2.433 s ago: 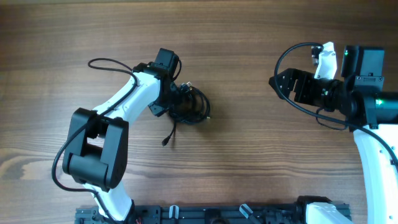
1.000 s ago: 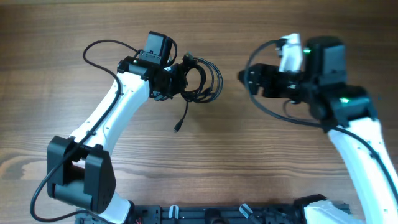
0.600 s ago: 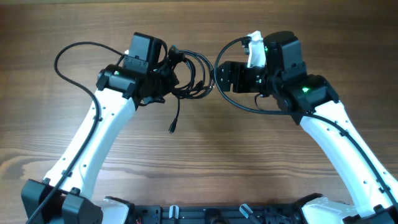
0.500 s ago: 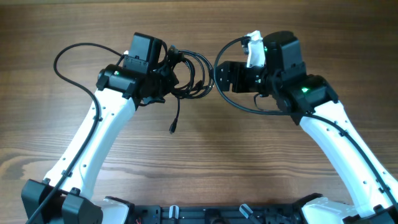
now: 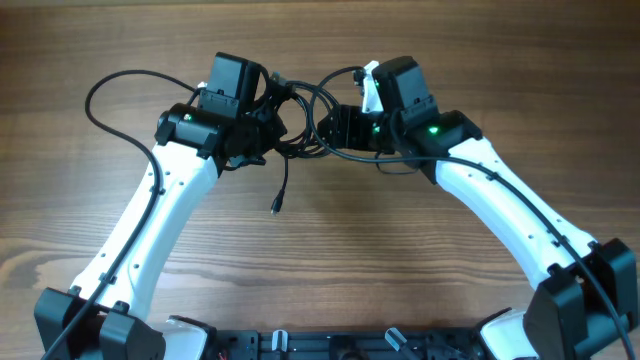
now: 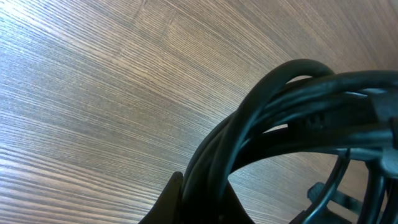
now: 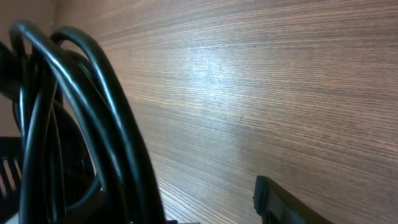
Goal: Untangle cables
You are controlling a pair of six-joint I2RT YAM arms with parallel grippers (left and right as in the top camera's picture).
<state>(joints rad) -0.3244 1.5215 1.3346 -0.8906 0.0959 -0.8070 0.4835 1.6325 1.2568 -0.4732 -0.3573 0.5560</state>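
The cables [image 5: 303,93] are a bundle of thin black loops held up above the wooden table [image 5: 320,260]. My left gripper [image 5: 272,128] is shut on the bundle's left side, and in the left wrist view the cords [image 6: 298,93] run down between the jaws of that gripper [image 6: 202,205]. One loose end hangs down to a small plug [image 5: 274,208]. My right gripper [image 5: 328,130] is pushed into the bundle's right side. In the right wrist view the loops [image 7: 93,118] lie at the left of that gripper [image 7: 214,208], with bare wood between them and the right finger [image 7: 273,199]. Its jaws stand apart.
The left arm's own thicker black cable [image 5: 110,85] arcs out at the far left. A black rail [image 5: 350,345] runs along the front edge between the two arm bases. Both arms lean toward the middle back of the table.
My right arm has moved left until its gripper reaches the cable loops, and its jaws have narrowed. The left gripper has closed on the bundle and lifted it.
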